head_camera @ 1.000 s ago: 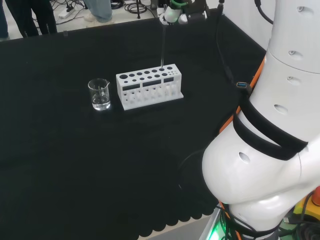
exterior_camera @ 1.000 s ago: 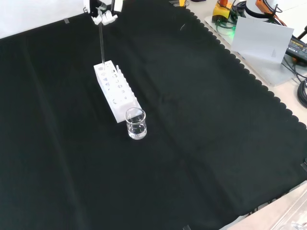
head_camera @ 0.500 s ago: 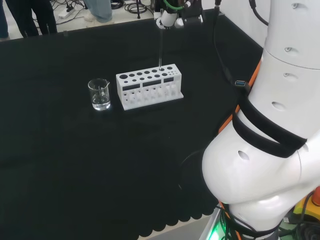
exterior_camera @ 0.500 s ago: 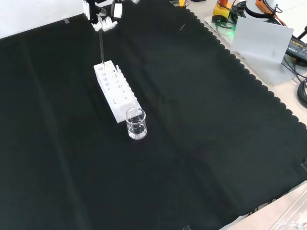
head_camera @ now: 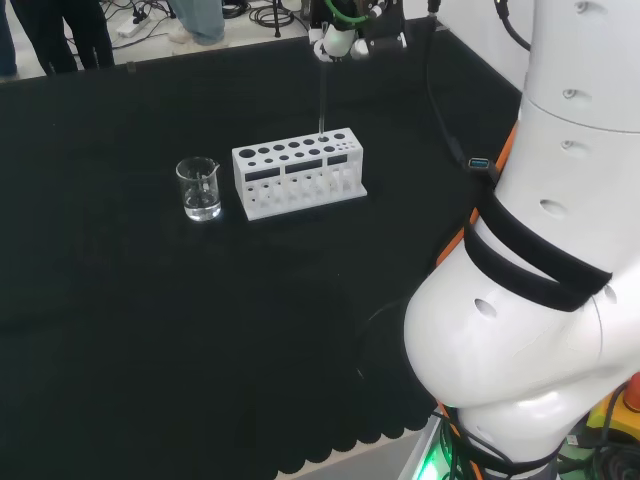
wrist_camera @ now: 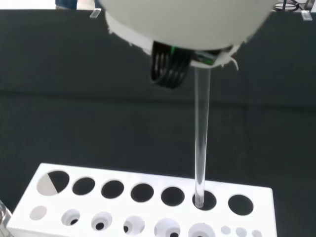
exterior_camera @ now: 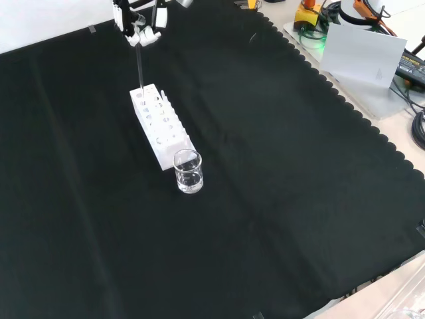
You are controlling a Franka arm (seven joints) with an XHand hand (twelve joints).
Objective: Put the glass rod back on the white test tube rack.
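The white test tube rack (head_camera: 298,178) (exterior_camera: 159,126) (wrist_camera: 148,202) stands on the black cloth. A clear glass rod (head_camera: 322,100) (exterior_camera: 139,66) (wrist_camera: 201,138) hangs upright from my hand (head_camera: 340,38) (exterior_camera: 141,26), whose fingers are curled round its top. In the wrist view the rod's lower tip sits at the mouth of a hole in the rack's back row, second from the end. In the head view that hole is near the rack's right end; in the front view it is at the rack's far end.
A small glass beaker (head_camera: 200,188) (exterior_camera: 188,171) with a little clear liquid stands just off the rack's other end. White arm links (head_camera: 540,250) take up the head view's right. The scalloped cloth edge (exterior_camera: 332,93) runs along the front view's right.
The hand with the rod has come down slightly, bringing the rod's tip to the hole near the rack's end. Rack and beaker have not moved.
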